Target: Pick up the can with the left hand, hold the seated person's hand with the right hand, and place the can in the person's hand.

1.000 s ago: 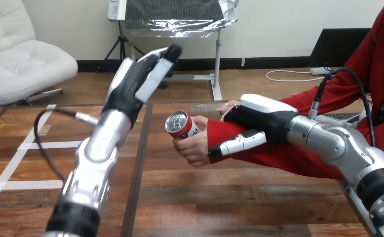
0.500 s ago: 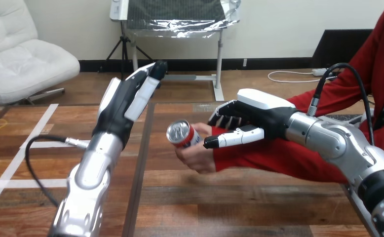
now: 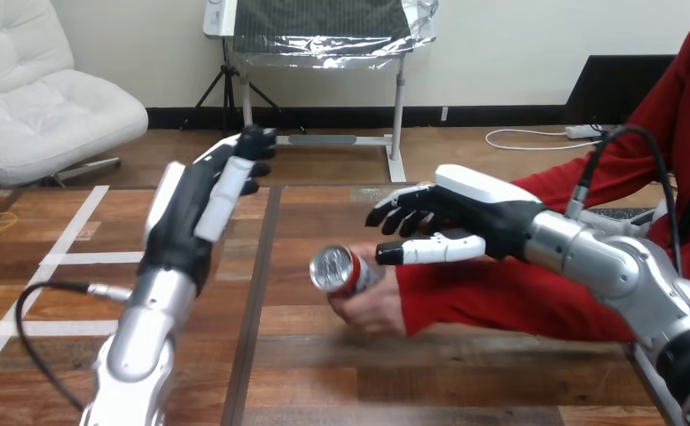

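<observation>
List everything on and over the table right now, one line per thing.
can: one, red with a silver top, lying tilted in the person's hand, near the table's middle.
white tape: several strips, white, stuck flat on the table's left part.
table: one, brown wood, across the lower view.
person's hand: one, low over the table, fingers round the can.
sleeves: two, red, running to the view's right.
left hand: one, black and white, open, raised left of the can, apart from it.
right hand: one, black and white, open, fingers spread above the nearer sleeve, just right of the can.
</observation>
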{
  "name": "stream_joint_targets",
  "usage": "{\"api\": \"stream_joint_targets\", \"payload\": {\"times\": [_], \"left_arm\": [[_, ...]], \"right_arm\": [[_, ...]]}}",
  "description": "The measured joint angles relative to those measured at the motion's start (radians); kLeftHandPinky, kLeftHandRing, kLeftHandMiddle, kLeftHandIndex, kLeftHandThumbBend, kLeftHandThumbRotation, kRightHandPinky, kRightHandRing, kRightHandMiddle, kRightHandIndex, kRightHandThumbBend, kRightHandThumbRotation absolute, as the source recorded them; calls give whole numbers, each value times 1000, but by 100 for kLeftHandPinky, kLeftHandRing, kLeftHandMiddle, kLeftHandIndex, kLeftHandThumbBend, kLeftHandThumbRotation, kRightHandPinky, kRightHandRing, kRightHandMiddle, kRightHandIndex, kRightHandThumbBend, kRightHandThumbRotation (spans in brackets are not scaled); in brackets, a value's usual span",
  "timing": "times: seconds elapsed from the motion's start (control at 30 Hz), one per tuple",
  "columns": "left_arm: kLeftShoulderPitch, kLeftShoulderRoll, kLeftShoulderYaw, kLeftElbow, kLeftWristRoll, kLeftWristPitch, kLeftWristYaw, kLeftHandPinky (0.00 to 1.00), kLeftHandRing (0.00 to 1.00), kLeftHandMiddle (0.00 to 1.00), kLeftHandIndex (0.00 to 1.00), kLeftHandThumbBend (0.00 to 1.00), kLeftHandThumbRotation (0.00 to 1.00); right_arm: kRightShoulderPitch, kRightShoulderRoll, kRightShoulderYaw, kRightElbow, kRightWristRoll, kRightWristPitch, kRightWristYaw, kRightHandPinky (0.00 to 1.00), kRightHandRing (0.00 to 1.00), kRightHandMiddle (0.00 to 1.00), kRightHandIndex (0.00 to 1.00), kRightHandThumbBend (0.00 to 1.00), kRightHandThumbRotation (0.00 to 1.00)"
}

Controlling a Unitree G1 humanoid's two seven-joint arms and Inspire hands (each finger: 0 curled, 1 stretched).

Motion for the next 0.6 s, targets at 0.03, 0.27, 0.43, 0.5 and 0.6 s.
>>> {"api": "stream_joint_targets", "payload": {"times": [0.03,0.27,0.43,0.5,0.6], "left_arm": [[10,0,2,-9,-3,0,0,79,80,80,76,63,99],[69,-1,10,-50,-26,-13,-1,77,79,80,76,58,99],[114,-4,15,-73,-37,-26,-2,76,78,81,75,55,98],[135,-7,16,-87,-44,-32,-2,76,78,81,75,54,97],[165,-14,18,-104,-60,-41,-3,75,78,80,74,53,96]], "right_arm": [[6,-2,-2,-6,6,1,4,67,78,79,81,100,100],[49,-21,-24,-54,37,20,27,71,82,84,88,100,100],[85,-28,-49,-98,71,59,35,74,84,86,93,100,100],[103,-29,-64,-119,92,72,37,74,85,87,95,100,100],[131,-29,-85,-149,125,81,37,75,86,89,97,100,100]]}}
